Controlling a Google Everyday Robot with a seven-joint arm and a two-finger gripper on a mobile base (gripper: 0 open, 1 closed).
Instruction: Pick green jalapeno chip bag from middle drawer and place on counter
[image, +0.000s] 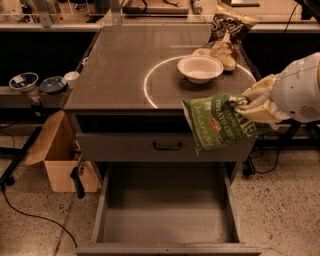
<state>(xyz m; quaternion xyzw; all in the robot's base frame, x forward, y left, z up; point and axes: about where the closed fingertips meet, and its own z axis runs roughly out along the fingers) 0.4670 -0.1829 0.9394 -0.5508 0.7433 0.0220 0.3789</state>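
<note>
**tim_r:** Where's the green jalapeno chip bag (220, 122) right now?

**kbot:** In the air, just off the counter's (125, 75) front edge at its right end, drooping across the cabinet face. The gripper (257, 105) has its fingers clamped on the bag's crumpled right end. The middle drawer (167, 220) is pulled open, low in front of the counter.

**tim_r:** How will it handle?

**kbot:** My guess is light, floppy and slick, and the chips will crush. So pinching the end seam beats squeezing the belly.

**tim_r:** Anything in the way up top?

**kbot:** A white bowl (200, 68) sits inside the counter's circle line, right of centre. A dark brown chip bag (227, 30) is behind it at the counter's back right. I'd aim left of the bowl. The cardboard box (60, 160) is on the floor left of the counter, so it's no bother.
</note>
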